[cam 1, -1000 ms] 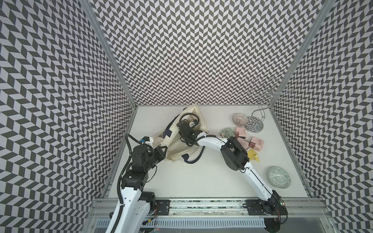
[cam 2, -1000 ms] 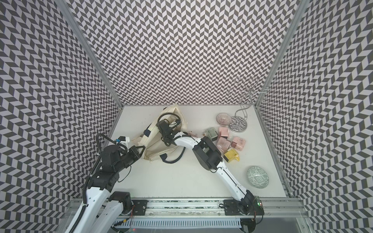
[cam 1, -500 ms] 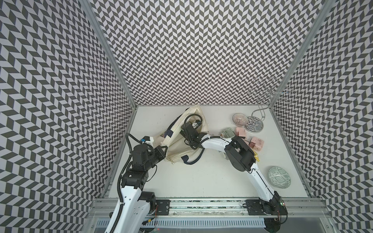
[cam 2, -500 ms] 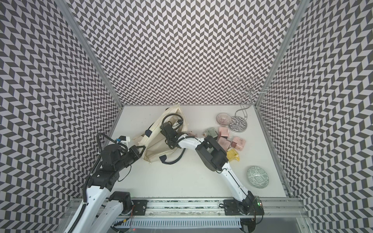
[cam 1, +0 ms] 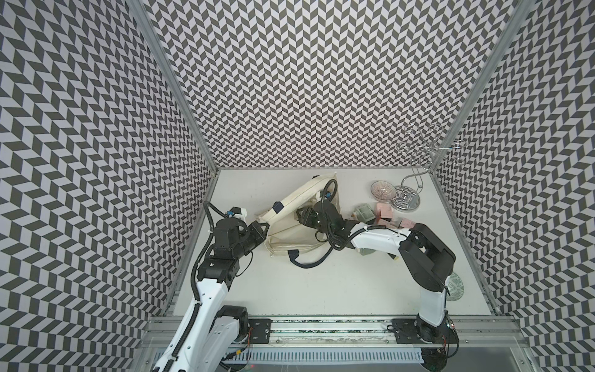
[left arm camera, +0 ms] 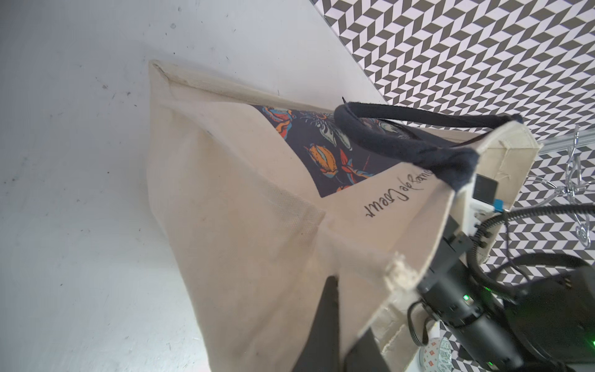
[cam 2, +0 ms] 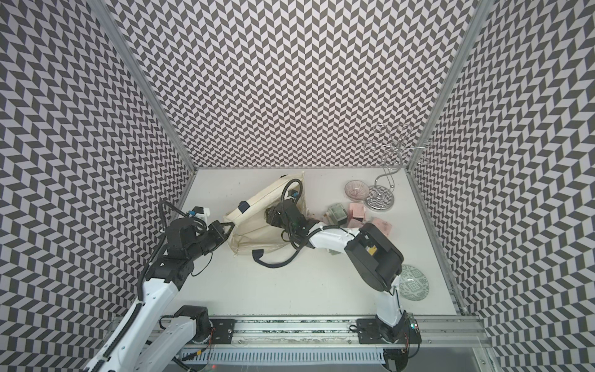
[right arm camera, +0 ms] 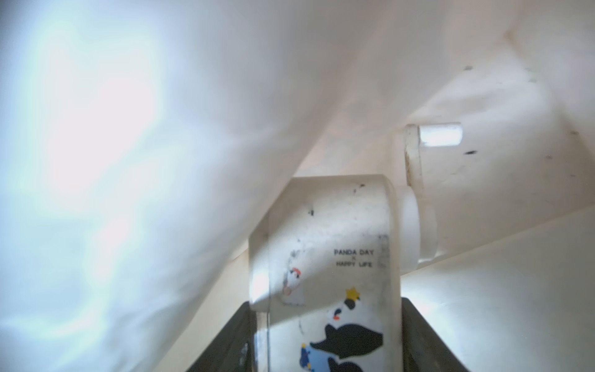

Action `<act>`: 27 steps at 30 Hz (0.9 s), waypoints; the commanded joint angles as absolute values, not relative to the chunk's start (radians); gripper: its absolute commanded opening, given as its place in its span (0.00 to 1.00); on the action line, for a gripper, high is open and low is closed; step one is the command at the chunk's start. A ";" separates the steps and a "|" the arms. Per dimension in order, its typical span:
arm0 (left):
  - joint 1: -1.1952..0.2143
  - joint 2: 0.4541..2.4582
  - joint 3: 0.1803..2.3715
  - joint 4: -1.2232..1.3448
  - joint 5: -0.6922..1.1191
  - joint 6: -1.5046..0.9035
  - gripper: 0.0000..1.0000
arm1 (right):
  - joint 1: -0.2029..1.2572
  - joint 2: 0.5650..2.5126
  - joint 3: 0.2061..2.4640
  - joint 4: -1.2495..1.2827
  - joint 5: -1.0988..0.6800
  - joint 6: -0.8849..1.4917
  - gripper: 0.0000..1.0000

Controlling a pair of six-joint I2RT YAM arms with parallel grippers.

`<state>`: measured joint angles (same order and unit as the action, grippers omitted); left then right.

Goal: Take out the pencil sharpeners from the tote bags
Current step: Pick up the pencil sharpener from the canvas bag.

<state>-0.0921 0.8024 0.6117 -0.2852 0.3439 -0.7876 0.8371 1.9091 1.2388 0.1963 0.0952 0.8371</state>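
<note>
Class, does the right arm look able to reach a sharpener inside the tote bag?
Probably yes: the left gripper holds the tote bag open, the right gripper inside grips a cream sharpener.

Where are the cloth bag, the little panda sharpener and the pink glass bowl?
cloth bag [cam 1: 301, 196]: in a top view, its cream canvas side.
panda sharpener [right arm camera: 335, 257]: right wrist view, its printed face.
pink glass bowl [cam 1: 382, 191]: in a top view, its centre.

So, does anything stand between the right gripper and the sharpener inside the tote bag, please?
Nothing visible does: the cream panda sharpener sits between the jaws of the right gripper, with the tote bag sagging beside it.
</note>
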 commanded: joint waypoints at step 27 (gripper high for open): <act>0.282 1.201 1.003 -0.278 0.449 -0.712 0.00 | 0.801 1.488 1.175 0.314 -0.124 0.655 0.35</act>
<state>0.2348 1.1687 0.9565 -0.3180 0.3836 -0.6991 0.8234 1.5497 1.1511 0.2256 -0.1116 0.6483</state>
